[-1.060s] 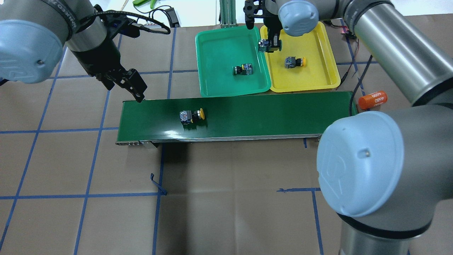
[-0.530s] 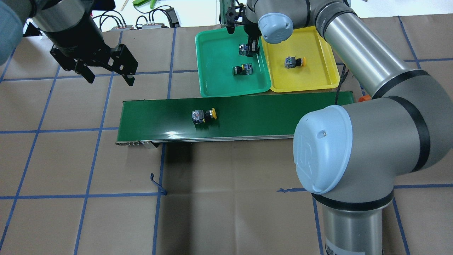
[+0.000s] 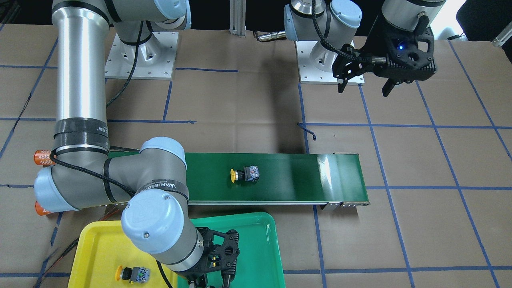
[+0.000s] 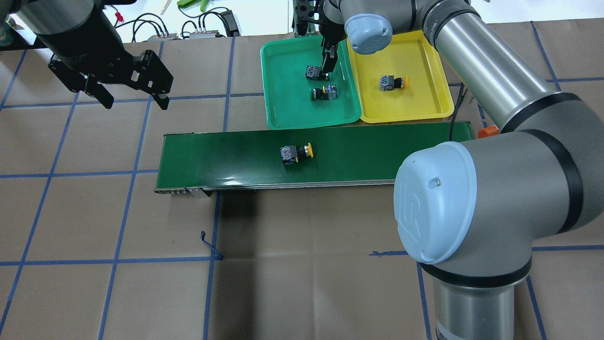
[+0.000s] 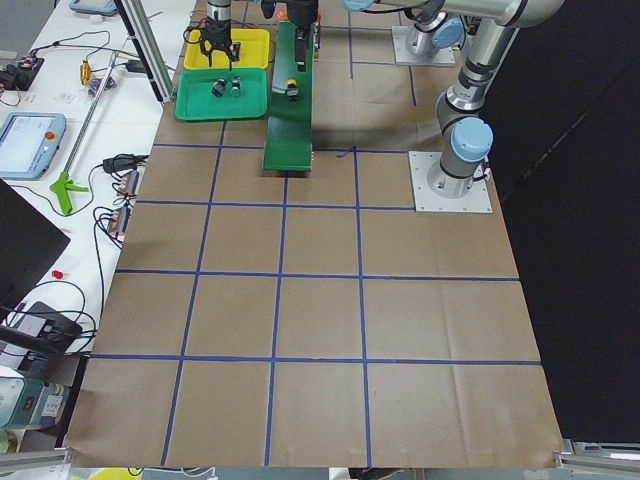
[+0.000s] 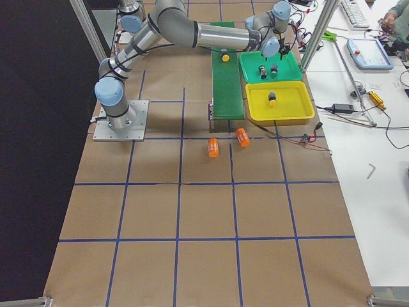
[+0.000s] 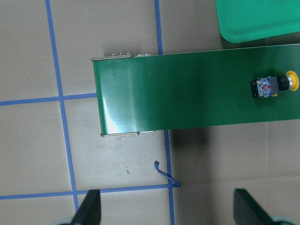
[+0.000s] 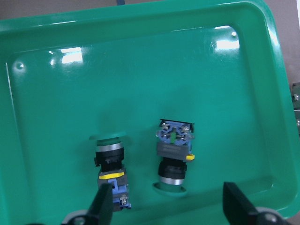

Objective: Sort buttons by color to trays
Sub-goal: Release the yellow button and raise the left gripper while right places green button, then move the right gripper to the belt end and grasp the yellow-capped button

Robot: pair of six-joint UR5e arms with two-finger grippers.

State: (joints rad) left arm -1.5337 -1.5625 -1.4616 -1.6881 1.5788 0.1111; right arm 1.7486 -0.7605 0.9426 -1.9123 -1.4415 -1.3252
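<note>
My right gripper (image 4: 325,66) is open low over the green tray (image 4: 288,106). Two green-capped buttons lie in that tray, one (image 4: 311,72) beside its fingertip and one (image 4: 323,92) nearer the belt. In the right wrist view both buttons (image 8: 111,171) (image 8: 174,152) lie free between the spread fingers (image 8: 101,206). A yellow-capped button (image 4: 392,83) lies in the yellow tray (image 4: 420,101). Another yellow-capped button (image 4: 296,153) lies on the dark-green conveyor belt (image 4: 212,156) and shows in the left wrist view (image 7: 274,85). My left gripper (image 4: 132,92) is open and empty, high over the table beyond the belt's left end.
The two trays sit side by side just behind the belt. Two orange cylinders (image 6: 213,148) (image 6: 242,137) lie on the table off the belt's right end. Cables and an aluminium post (image 4: 302,19) stand behind the trays. My right arm's elbow (image 4: 439,203) hangs over the belt's right end.
My right gripper carried a green button from the yellow tray's edge into the green tray and let it go. The yellow button rode the belt to the right. My left gripper drew back from the belt.
</note>
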